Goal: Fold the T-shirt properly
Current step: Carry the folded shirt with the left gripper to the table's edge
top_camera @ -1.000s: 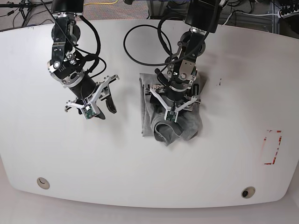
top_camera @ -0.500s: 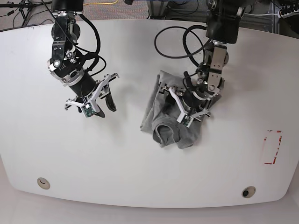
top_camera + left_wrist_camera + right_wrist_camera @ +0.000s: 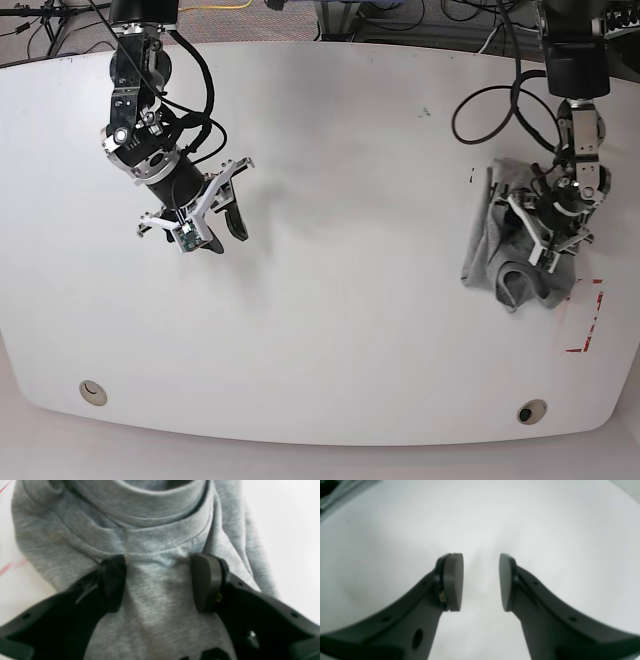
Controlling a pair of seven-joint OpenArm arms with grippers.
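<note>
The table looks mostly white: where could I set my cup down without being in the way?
The widest bare patch is the middle of the table, between the right gripper and the bundled T-shirt. The front strip between the two round holes is also free. It is crowded at the right side where the left gripper sits on the shirt beside the red marking.

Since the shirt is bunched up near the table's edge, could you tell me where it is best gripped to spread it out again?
Probably the ribbed neck band of the T-shirt. It stands up as a thick rolled ridge just ahead of the left gripper, whose fingers straddle flat cloth. Come from above, one finger inside the neck opening, one outside. The right gripper hovers over bare table.
</note>
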